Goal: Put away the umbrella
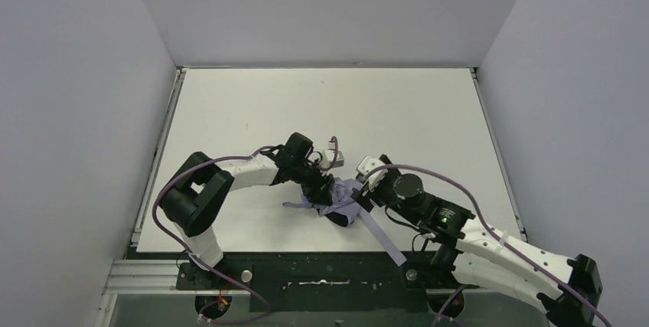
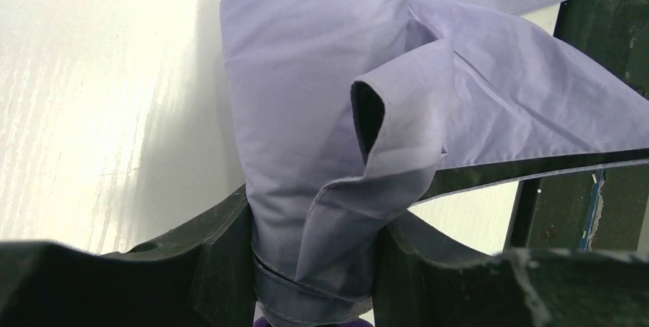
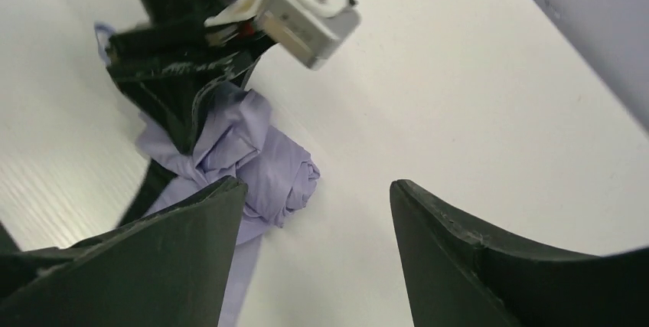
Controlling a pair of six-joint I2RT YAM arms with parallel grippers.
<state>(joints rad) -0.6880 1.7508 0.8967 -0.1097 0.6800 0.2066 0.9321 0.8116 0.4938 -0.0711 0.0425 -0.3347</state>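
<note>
**Left pincer** point(image 2: 314, 266): I see both dark fingers point(image 2: 218, 266) pressed against the sides of the umbrella point(image 2: 306, 97), clamped on its gathered lavender fabric. In the top view this pincer point(image 1: 321, 188) reaches in from the left and meets the bundle's left end.

**Right pincer** point(image 3: 315, 189): I see its jaws spread wide with bare counter between them, gripping nothing. Its left finger point(image 3: 176, 258) overlaps the bundle in the wrist view, and I cannot tell whether they touch. In the top view this pincer point(image 1: 366, 189) sits just beside the bundle's right side.

**Umbrella** point(image 1: 340, 203): a crumpled, loosely rolled lavender bundle lying on the counter point(image 1: 306, 105), close to the near edge and roughly midway between the left and right edges. The right wrist view shows one end twisted into a rosette point(image 3: 264, 162).

**Fabric strip** point(image 1: 380, 239): a flat lavender band runs from the bundle toward the near right corner and crosses the near edge onto the dark base rail point(image 1: 306, 273).

**Camera box** point(image 3: 310, 17): a white housing on the left wrist, above the clamped fabric.
</note>
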